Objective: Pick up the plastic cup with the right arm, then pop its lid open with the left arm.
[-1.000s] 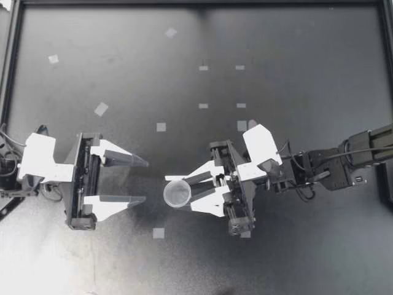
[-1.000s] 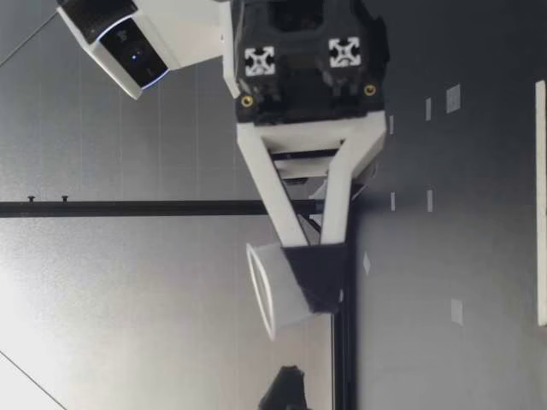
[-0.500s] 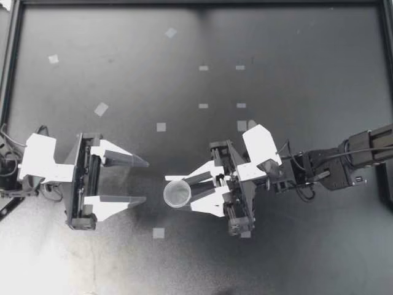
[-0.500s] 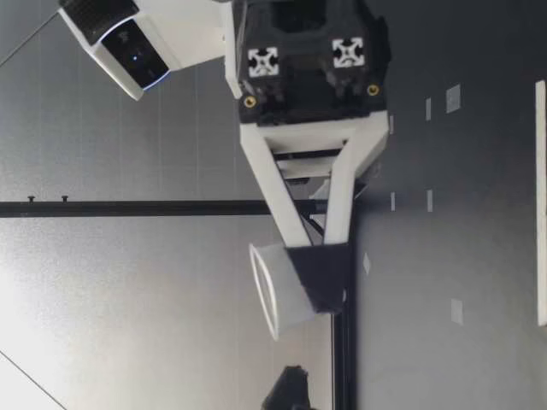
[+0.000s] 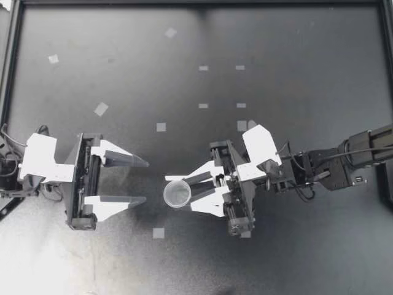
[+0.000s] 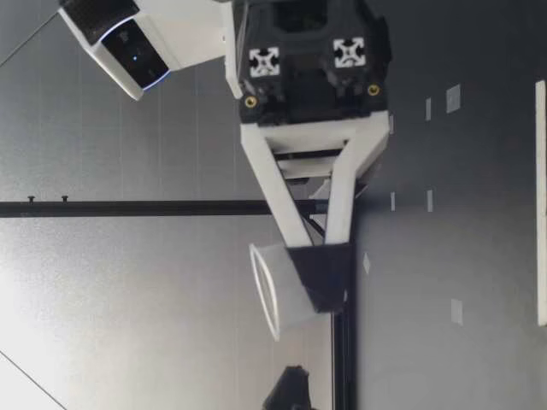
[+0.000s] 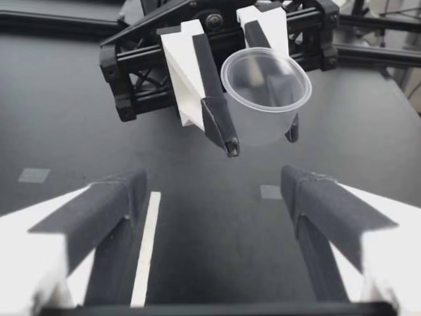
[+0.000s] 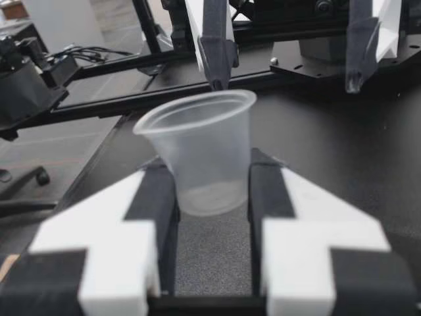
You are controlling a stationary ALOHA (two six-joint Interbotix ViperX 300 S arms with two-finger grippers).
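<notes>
- Cup (image 5: 176,195): clear plastic, mouth up, gripped low on its wall by the right end effector (image 5: 183,192). Both pads press it from opposite sides, and its base is off the tabletop (image 5: 295,92).
- Left end effector (image 5: 146,182): beside the cup and apart from it, fingers spread wide, holding nothing, tips aimed at the cup.
- Step, as I judge it: cup held aloft facing the left end effector.
- Any next move calls for a light, even squeeze, since the thin wall would likely buckle, and for keeping the cup level.
- Around the cup: only flat tape marks (image 5: 158,233) and a long thin white stick on the tabletop. Nothing stands between the cup and the left end effector.
</notes>
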